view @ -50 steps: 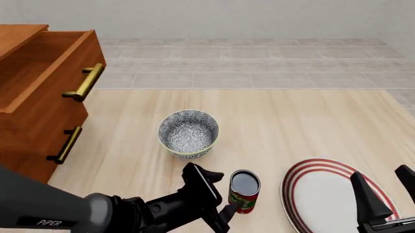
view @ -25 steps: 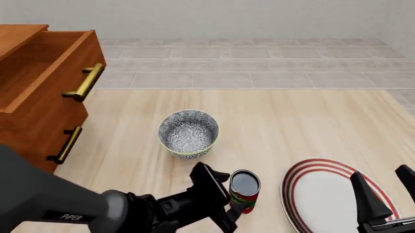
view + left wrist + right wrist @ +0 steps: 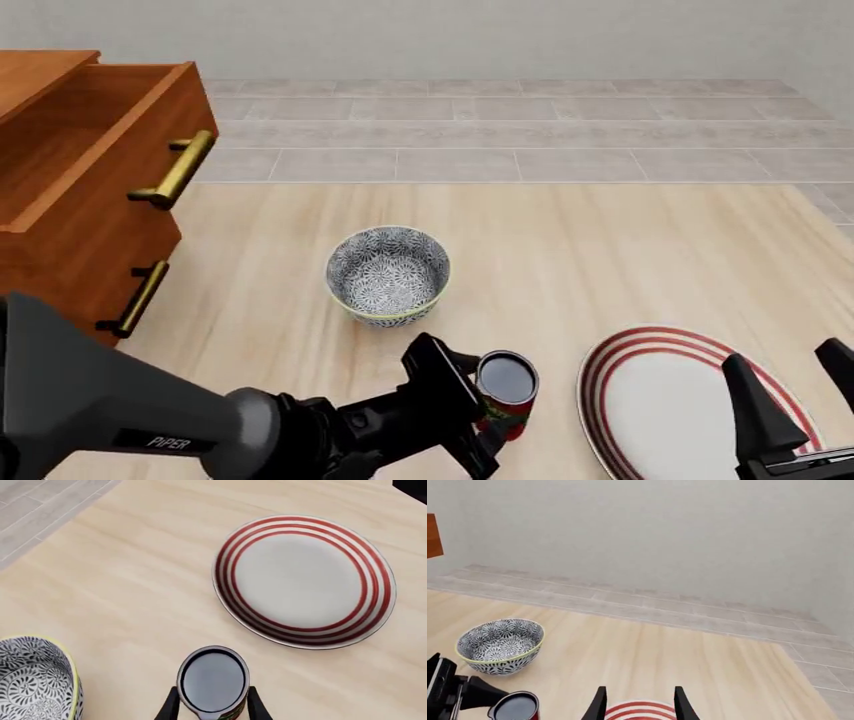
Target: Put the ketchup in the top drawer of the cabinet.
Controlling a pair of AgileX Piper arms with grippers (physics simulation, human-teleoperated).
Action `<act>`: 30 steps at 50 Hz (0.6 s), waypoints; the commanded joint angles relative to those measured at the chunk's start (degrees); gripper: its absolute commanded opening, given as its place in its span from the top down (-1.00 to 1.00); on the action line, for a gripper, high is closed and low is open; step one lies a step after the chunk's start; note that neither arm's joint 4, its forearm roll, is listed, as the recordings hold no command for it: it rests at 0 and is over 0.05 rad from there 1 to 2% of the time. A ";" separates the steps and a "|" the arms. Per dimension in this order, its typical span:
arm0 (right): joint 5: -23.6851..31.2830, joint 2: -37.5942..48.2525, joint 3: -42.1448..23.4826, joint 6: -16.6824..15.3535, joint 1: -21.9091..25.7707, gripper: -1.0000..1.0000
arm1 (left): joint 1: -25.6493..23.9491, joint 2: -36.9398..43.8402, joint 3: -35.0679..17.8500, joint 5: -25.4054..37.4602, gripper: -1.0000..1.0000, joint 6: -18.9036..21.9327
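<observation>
Drawer space first: the top drawer [image 3: 94,150] of the cabinet [image 3: 60,290] stands pulled out at the far left of the worktop [image 3: 601,260], and the part of its wooden interior that shows holds nothing; its brass handle [image 3: 178,168] juts from the front, with a lower handle [image 3: 136,297] beneath. The patterned bowl [image 3: 387,274] sits upright near the worktop's middle, and its visible inside holds nothing. A red-ringed plate [image 3: 304,580] lies flat toward the right, its white face bare. The ketchup [image 3: 503,394] stands upright on the worktop between bowl and plate, nearer the camera side than the bowl and well apart from the drawer. It is a small can with a dark glossy top, a red label and a green band low on its side. The left gripper [image 3: 213,708] has its jaws set narrowly around the can, one finger on each side and pressed to its wall in the left wrist view. The right gripper [image 3: 637,703] hangs above the plate's near edge with jaws apart, gripping nothing.
</observation>
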 commanded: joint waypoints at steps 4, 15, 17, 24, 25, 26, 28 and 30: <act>0.13 0.04 0.01 -0.05 0.14 -1.00 | 1.17 -0.48 0.17 -0.04 1.00 0.64; 0.19 0.03 0.01 -0.09 0.06 -1.00 | 2.54 -1.97 1.06 -0.06 1.00 1.65; 0.08 0.03 0.01 0.19 -0.08 -1.00 | 2.64 -3.18 1.60 -0.01 1.00 3.48; 0.17 0.02 0.01 0.16 -0.06 -1.00 | 2.16 -10.66 3.28 2.70 1.00 1.65; 0.14 0.01 0.01 0.07 -0.17 -1.00 | 2.82 -12.09 3.90 2.78 1.00 2.48; 0.14 0.01 0.01 0.07 -0.17 -1.00 | 2.82 -12.10 3.91 2.78 1.00 2.48; -0.13 -0.03 0.01 0.21 -0.39 -1.00 | 4.18 -13.35 4.26 3.32 1.00 1.04; -0.32 -0.04 0.00 0.13 -0.48 -1.00 | 5.29 -15.20 4.86 3.93 1.00 1.10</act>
